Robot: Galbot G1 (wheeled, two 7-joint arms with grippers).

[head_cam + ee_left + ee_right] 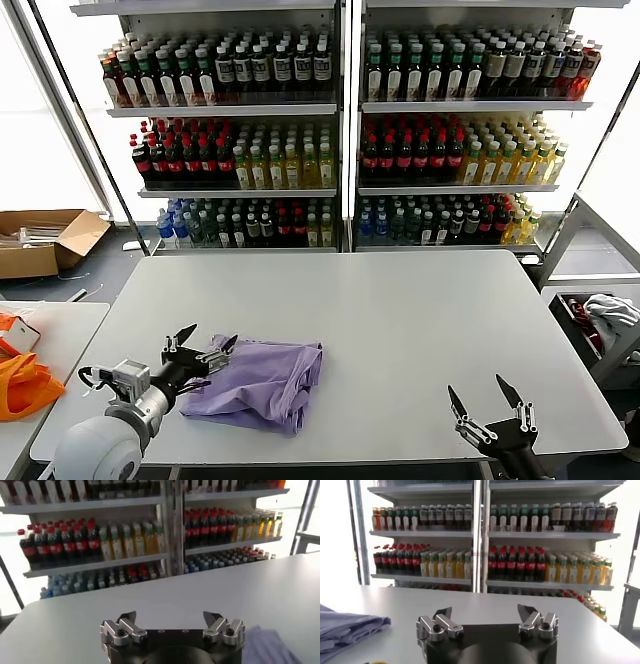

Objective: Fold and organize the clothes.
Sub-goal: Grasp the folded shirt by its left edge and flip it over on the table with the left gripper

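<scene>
The clothes [262, 381], a lavender T-shirt, lie folded in a loose bundle on the grey table [400, 310] near its front left. My left gripper [207, 338] hangs open just at the bundle's left edge, nothing between its fingers. In the left wrist view the left gripper [170, 616] shows both fingers spread wide, with a corner of the clothes [267, 647] beside it. My right gripper [482, 390] stands open over the table's front right edge, well apart from the shirt. The right wrist view shows the right gripper [484, 612] empty, the clothes [347, 629] off to one side.
An orange bag [22, 385] sits on a side table at the left. A cardboard box [45, 240] lies on the floor beyond it. Drink shelves [340, 130] stand behind the table. A bin with white-grey cloth [605, 315] is at the right.
</scene>
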